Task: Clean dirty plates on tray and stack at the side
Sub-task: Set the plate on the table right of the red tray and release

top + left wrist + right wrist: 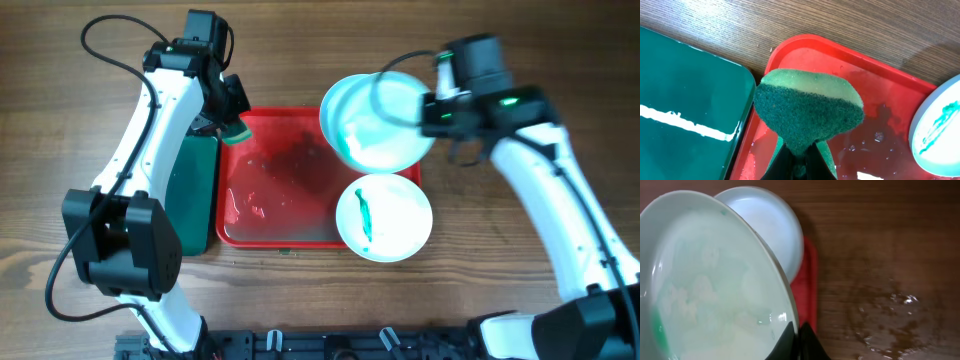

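Left gripper (799,162) is clamped tight on a green sponge (807,112) above the far left corner of the red tray (270,150). Right gripper (799,340) pinches the rim of a tilted plate (715,280) over the far right corner. A streaked plate (385,218) lies at the near right corner.

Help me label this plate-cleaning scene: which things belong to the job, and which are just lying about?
Job: red tray, lifted plate in the right gripper, streaked plate at the tray's corner, green sponge in the left gripper.
Lying about: dark green tray, wet patch on the table.
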Tool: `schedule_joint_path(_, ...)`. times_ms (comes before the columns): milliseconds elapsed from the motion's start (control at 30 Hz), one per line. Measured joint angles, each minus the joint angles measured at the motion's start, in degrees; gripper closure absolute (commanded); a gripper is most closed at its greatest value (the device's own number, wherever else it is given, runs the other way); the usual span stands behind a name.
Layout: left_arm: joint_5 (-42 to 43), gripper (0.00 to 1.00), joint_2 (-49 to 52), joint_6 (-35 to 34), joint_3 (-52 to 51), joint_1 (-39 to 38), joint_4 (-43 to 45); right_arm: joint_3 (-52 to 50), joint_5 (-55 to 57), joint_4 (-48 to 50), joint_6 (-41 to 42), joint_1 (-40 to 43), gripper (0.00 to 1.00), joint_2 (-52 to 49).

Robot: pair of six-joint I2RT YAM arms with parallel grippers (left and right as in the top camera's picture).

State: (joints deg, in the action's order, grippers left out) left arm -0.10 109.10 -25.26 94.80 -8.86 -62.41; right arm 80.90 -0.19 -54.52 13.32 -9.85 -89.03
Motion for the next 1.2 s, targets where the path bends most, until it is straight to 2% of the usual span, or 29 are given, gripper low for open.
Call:
schedule_joint_path(167,0.0,0.96,0.0,0.0,0.0,0.0,0.02,-0.04,-3.85,-0.76,-0.48,19.39,0.96,0.0)
schedule_joint_path(367,0.0,0.96,0.0,0.02,0.0,0.0,0.11,-7.08,-4.79,3.08,-0.02,32.54,0.96,0.0)
schedule_joint_path(633,0.0,0.96,0.0,0.0,0.0,0.0,1.16,-20.85,-4.94,13.79,3.8,34.38,0.95,-0.26)
schedule_joint_path(833,0.0,0.96,0.0,0.0,0.0,0.0,1.77,-27.39,-4.46,23.76,5.79,34.38,0.96,-0.37)
schedule_joint_path(867,0.0,0.96,0.0,0.02,0.0,0.0,1.81,-28.96,-4.44,24.65,5.97,34.38,0.89,-0.37)
schedule_joint_path(900,0.0,0.96,0.0,0.02,0.0,0.0,1.81,-29.68,-4.44,24.87,6.03,34.38,0.65,-0.37)
schedule_joint_path(933,0.0,0.96,0.0,0.0,0.0,0.0,1.79,-30.42,-4.33,24.94,6.27,34.38,0.36,-0.37)
schedule_joint_path(967,0.0,0.96,0.0,0.0,0.0,0.0,1.79,-30.93,-4.26,25.05,6.32,34.38,0.27,-0.37)
schedule_joint_path(1000,0.0,0.96,0.0,0.02,0.0,0.0,1.79,-31.23,-4.24,25.03,6.38,34.38,0.24,-0.37)
schedule_joint_path(1100,0.0,0.96,0.0,0.0,0.0,0.0,1.79,-31.28,-6.25,25.16,6.36,34.38,0.22,-0.37)
schedule_joint_path(1167,0.0,0.96,0.0,0.0,0.0,0.0,1.9,-30.32,-10.75,21.7,6.36,34.38,0.25,-0.37)
schedule_joint_path(1200,0.0,0.96,0.0,0.0,0.0,0.0,1.97,-29.03,-13.07,18.99,6.32,34.38,0.29,-0.37)
